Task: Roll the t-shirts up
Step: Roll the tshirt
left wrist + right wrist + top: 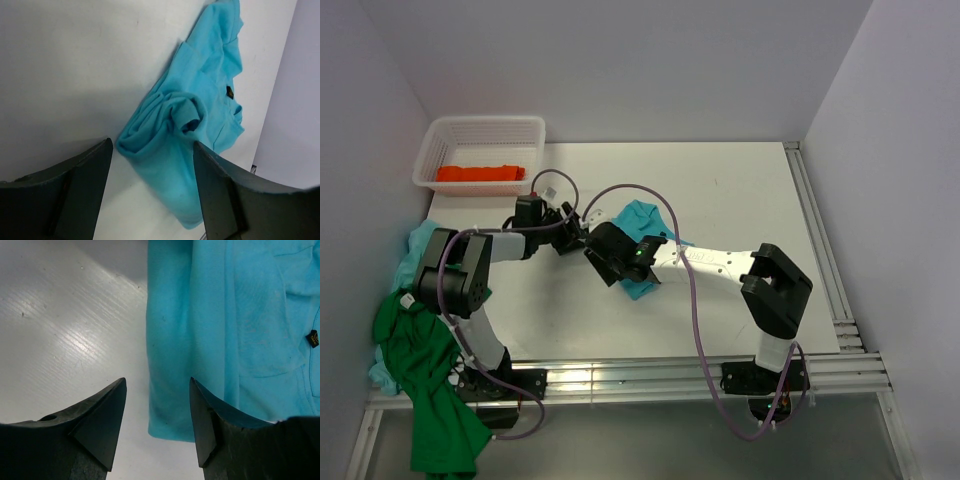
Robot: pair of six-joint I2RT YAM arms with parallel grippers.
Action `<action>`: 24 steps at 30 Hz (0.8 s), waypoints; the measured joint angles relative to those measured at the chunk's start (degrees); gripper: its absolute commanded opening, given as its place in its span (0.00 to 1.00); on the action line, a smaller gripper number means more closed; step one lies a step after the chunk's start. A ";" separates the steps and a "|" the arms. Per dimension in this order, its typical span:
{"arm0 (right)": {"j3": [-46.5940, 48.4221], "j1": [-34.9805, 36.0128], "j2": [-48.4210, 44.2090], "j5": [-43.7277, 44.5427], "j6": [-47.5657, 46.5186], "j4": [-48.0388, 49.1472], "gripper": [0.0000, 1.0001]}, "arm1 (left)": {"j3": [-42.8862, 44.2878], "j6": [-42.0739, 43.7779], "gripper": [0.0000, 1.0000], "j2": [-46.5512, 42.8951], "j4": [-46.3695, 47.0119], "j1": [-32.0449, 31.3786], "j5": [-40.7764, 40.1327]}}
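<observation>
Roughly a quarter done: orange-red t-shirt [480, 173] looks rolled, in white mesh basket [485, 120] at tabletop [740, 190] far-left corner. Mid-tabletop, turquoise t-shirt [200, 115] part-rolled at one end. Left pincer [152, 145] & right pincer [157, 381] gape over it, gripping nothing. Green t-shirt [420, 370] + 2nd turquoise t-shirt [415, 245] heaped unrolled, near-left edge.

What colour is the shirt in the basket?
The shirt is orange-red, clearest in the top external view.
</observation>
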 measured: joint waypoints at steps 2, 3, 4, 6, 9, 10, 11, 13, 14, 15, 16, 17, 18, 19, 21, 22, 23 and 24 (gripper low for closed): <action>-0.11 0.02 0.00 0.07 0.00 0.04 0.59 | 1.05 -0.39 0.70 1.16 0.76 -0.15 0.04; -0.15 0.02 0.00 0.22 0.00 0.02 0.59 | 1.46 -0.52 0.69 1.53 0.90 -0.31 0.00; -0.22 0.02 0.00 0.33 -0.02 0.02 0.59 | 1.84 -0.79 0.67 1.86 0.92 -0.55 -0.20; -0.33 0.02 -0.02 0.61 -0.15 0.02 0.59 | 2.12 -1.25 0.64 2.23 1.09 -1.14 -0.68; -0.48 0.02 -0.22 0.68 -0.20 0.07 0.58 | 2.12 -1.53 0.51 2.60 1.01 -1.99 -1.62; -0.48 0.02 -0.33 0.66 -0.20 0.11 0.58 | 2.12 -1.44 0.47 2.84 0.96 -2.23 -1.86; -0.55 0.02 -0.50 0.66 -0.20 0.28 0.57 | 2.16 -1.40 0.44 3.13 0.92 -2.38 -2.03; -0.66 0.02 -0.70 0.63 -0.22 0.61 0.57 | 2.62 -1.31 0.34 3.69 0.42 -2.69 -2.23; -0.68 0.02 -0.72 0.63 -0.22 0.70 0.56 | 2.99 -1.09 0.30 3.96 0.07 -2.84 -2.45; -0.68 0.02 -0.74 0.66 -0.22 0.83 0.56 | 3.48 -0.83 0.26 4.37 -0.33 -3.02 -2.71; -0.68 0.02 -0.74 0.68 -0.26 0.92 0.56 | 3.91 -0.70 0.19 4.74 -0.87 -3.19 -2.82; -0.70 0.07 -0.74 0.72 -0.33 0.96 0.56 | 4.44 -0.59 0.17 5.09 -1.27 -3.39 -2.84; -0.72 0.13 -0.74 0.87 -0.39 1.01 0.56 | 5.14 -0.22 0.15 5.29 -1.90 -3.63 -2.97; -0.74 0.17 -0.74 1.07 -0.44 1.07 0.56 | 5.73 0.13 0.11 5.33 -2.51 -3.89 -3.26; -0.74 0.33 -0.74 1.38 -0.52 1.09 0.56 | 6.58 0.52 0.06 5.33 -3.48 -4.42 -3.78; -0.74 0.42 -0.74 1.57 -0.59 1.14 0.56 | 6.86 0.70 0.02 5.33 -3.72 -4.66 -3.96; -0.74 0.52 -0.74 1.77 -0.63 1.18 0.56 | 7.04 0.94 0.00 5.33 -4.04 -4.87 -4.15; -0.74 0.63 -0.72 1.99 -0.63 1.22 0.56 | 7.17 1.16 0.00 5.33 -4.39 -5.05 -4.22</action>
